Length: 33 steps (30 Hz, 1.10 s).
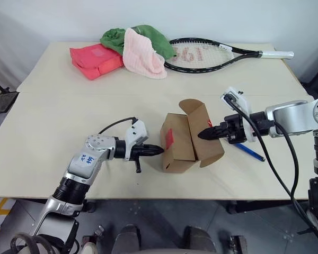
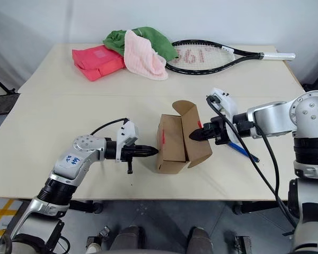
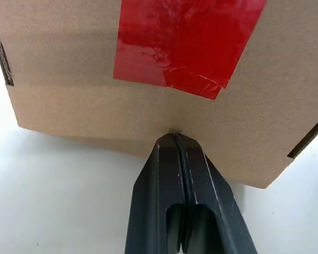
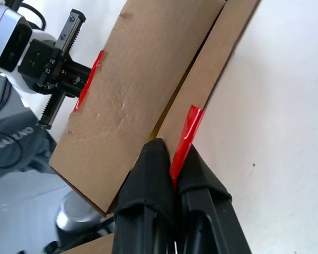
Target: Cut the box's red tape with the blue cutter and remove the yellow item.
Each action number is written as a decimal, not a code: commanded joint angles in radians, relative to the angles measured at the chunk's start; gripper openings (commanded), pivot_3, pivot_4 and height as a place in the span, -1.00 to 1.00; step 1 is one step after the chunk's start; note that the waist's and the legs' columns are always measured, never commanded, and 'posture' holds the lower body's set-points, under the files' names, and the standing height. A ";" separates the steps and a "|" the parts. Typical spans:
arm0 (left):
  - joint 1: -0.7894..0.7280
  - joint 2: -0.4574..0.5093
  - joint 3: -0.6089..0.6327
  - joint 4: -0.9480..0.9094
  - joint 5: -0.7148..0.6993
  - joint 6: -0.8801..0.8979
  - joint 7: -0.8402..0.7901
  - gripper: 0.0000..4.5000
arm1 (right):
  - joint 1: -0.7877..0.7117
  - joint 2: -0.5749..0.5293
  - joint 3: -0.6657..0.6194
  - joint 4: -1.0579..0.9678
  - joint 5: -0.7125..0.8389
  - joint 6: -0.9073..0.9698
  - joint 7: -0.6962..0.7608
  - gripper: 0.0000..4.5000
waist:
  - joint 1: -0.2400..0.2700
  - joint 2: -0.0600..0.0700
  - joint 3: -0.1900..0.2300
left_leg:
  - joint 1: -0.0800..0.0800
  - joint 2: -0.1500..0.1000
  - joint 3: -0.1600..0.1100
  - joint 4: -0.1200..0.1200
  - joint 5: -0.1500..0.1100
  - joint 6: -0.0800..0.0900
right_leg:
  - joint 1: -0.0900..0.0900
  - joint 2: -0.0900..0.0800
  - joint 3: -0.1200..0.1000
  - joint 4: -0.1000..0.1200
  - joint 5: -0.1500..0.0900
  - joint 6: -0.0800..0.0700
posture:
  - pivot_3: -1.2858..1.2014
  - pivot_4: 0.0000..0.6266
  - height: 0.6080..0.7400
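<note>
At centre frame, the right gripper [image 1: 201,135] pinches the box [image 1: 176,143] lid's taped edge while the closed left gripper [image 1: 160,150] braces it. Lid-opening is underway; next, lift it wider to expose the yellow item.

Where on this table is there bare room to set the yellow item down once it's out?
Bare patches: the wide near-left table beside the left gripper, and the middle strip between the brown cardboard box and the pink cloth. Crowded: the far edge, and right of the box, where the slim blue cutter lies.
</note>
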 commanded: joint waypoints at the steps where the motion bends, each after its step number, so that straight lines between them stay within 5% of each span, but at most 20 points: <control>1: 0.011 -0.019 -0.016 -0.010 0.002 0.002 0.010 -1.00 | 0.018 0.022 0.023 -0.081 0.062 -0.017 -0.116 -1.00 | 0.000 0.000 0.000 | 0.000 0.000 0.000 0.000 0.000 0.000 | 0.000 0.000 0.000 0.000 0.000 0.000 | 0.03 -0.52 1.00; 14: 0.057 -0.007 -0.014 -0.054 0.005 0.064 0.039 -1.00 | 0.149 -0.043 0.188 -0.295 0.353 -0.299 -0.496 -1.00 | -0.004 -0.001 0.000 | 0.000 0.000 0.000 0.000 0.000 0.000 | 0.000 0.000 0.000 0.000 0.000 0.000 | 0.03 -0.52 1.00; 21: 0.052 0.018 0.014 -0.081 -0.006 0.077 0.035 -1.00 | 0.124 -0.071 0.213 -0.276 0.348 -0.333 -0.500 -1.00 | -0.004 -0.001 0.000 | 0.001 0.000 0.000 0.000 0.000 0.000 | 0.000 0.000 0.000 0.000 0.000 0.000 | 0.03 -0.52 1.00; 33: 0.025 0.218 0.111 -0.170 -0.126 0.149 -0.126 -1.00 | 0.027 -0.053 0.192 -0.185 0.166 -0.269 -0.371 -1.00 | -0.004 -0.001 0.000 | 0.000 0.002 0.001 0.000 0.000 0.000 | -0.001 0.001 0.000 0.001 0.000 -0.001 | 0.03 -0.52 1.00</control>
